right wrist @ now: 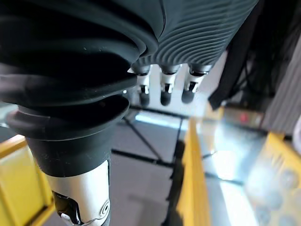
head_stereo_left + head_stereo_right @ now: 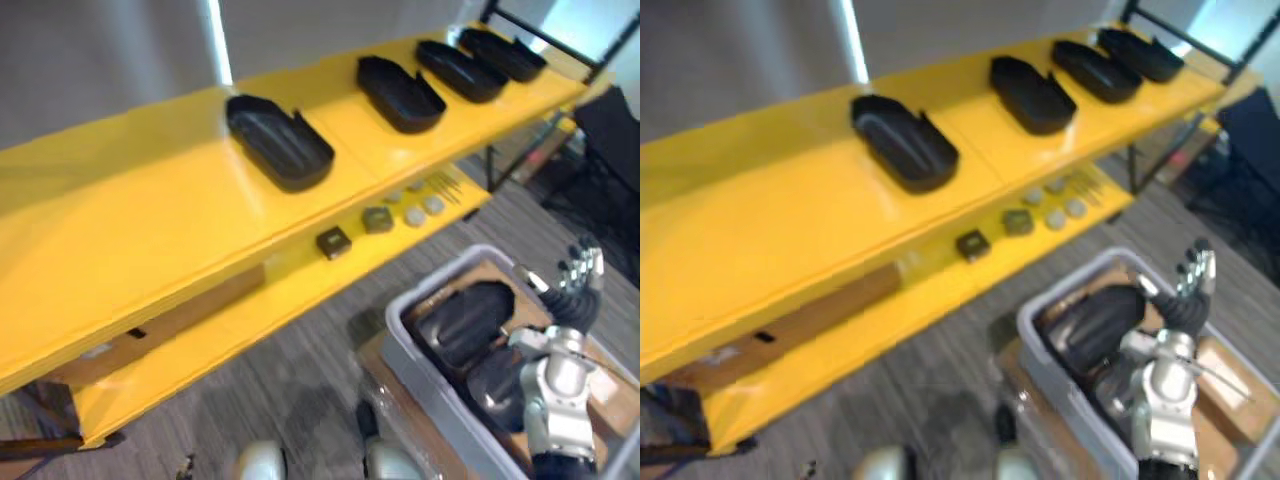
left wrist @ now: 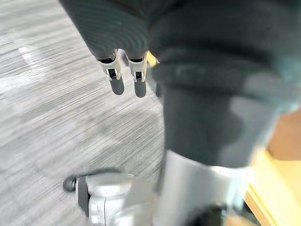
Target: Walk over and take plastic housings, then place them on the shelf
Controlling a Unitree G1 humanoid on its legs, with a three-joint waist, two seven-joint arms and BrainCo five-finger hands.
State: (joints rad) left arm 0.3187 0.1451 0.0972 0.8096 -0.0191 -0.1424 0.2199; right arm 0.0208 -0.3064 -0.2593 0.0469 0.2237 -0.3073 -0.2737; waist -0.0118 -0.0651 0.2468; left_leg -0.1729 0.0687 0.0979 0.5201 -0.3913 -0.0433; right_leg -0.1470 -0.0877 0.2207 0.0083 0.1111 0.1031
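Right robot hand (image 2: 578,280) near binned housings (image 2: 468,320)

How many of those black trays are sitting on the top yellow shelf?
4: one housing near the middle, three more toward the right end. Others lie in the grey bin below.

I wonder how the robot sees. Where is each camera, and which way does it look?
Left eye view: on the head, looking down at the long yellow shelf, black oval plastic housings on it and a grey plastic bin; the open right hand shows.
Right eye view: beside it, sharing that scene and hand.
Left wrist view: on the left wrist, along the open left hand toward grey floor.
Right wrist view: on the right wrist, past its fingers toward the yellow shelf.
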